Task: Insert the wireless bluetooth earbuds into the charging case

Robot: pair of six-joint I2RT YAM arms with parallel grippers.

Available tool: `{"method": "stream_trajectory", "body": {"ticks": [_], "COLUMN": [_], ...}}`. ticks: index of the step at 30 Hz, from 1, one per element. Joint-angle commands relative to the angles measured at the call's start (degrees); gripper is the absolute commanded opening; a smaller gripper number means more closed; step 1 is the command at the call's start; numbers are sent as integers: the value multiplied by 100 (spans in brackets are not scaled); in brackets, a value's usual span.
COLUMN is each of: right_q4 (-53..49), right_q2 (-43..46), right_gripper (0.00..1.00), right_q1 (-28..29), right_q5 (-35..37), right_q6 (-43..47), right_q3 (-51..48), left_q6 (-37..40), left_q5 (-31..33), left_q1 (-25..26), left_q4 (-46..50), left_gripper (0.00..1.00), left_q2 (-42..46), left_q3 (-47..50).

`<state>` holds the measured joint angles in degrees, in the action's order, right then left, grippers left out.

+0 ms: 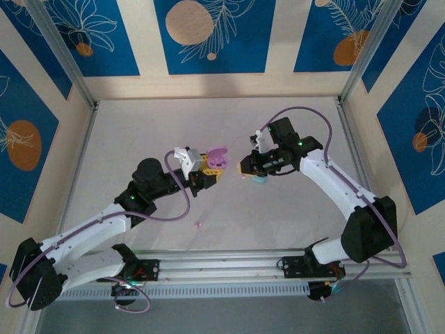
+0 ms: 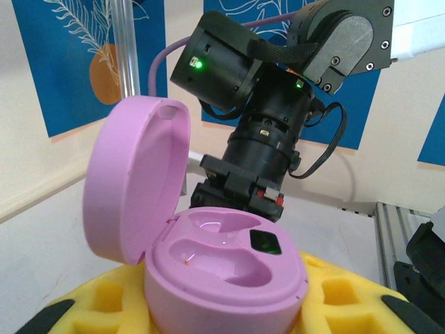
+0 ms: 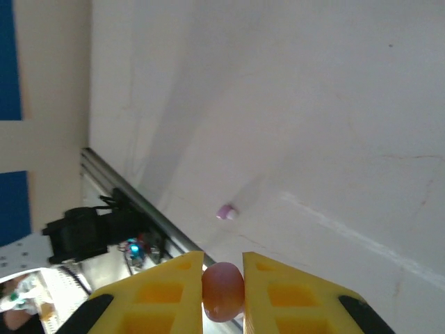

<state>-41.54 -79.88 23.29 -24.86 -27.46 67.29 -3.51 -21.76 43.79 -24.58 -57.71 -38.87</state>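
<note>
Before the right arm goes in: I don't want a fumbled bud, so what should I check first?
1. The lid is open: ok.
2. The case is gripped by the left gripper: ok.
3. Both wells are empty: ok.
4. The pink bud is pinched in the right gripper: ok.
5. The pink bud is above a well: not ok; in the top view the right gripper stands apart from the case.
6. The pink bud is turned to fit the well: cannot tell.
</note>
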Motion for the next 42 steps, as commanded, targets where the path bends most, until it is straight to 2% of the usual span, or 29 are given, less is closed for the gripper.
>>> {"method": "stream_trajectory", "body": {"ticks": [1, 6, 11, 17, 27, 32, 42], "right_q4": [195, 739, 2311, 3687, 3045, 2760, 2793], "right_q2": [245, 558, 765, 684, 843, 1178, 1208], "right_gripper": [19, 20, 20, 22, 22, 22, 22], "right_q1": [-168, -505, -962, -1081, -978, -722, -123], "right_q5": [-813, -1773, -3287, -4073, -3681, -3439, -3204], "right_q6": [-267, -720, -2038, -3177, -2948, -2279, -1828], "right_q3": [-110, -263, -793, -1165, -859, -569, -308], "left_q6": [255, 471, 609, 650, 694, 652, 422], "left_q5": [10, 35, 92, 33, -167, -403, -788], "left_q1": [47, 43, 47, 49, 44, 47, 50], "left_q4": [-28, 269, 470, 467, 196, -132, -572], "left_gripper": [30, 30, 30, 30, 30, 30, 30], "left_q2": [146, 199, 291, 257, 155, -5, -271], "left_q3": [-74, -109, -110, -104, -34, -34, -104]}}
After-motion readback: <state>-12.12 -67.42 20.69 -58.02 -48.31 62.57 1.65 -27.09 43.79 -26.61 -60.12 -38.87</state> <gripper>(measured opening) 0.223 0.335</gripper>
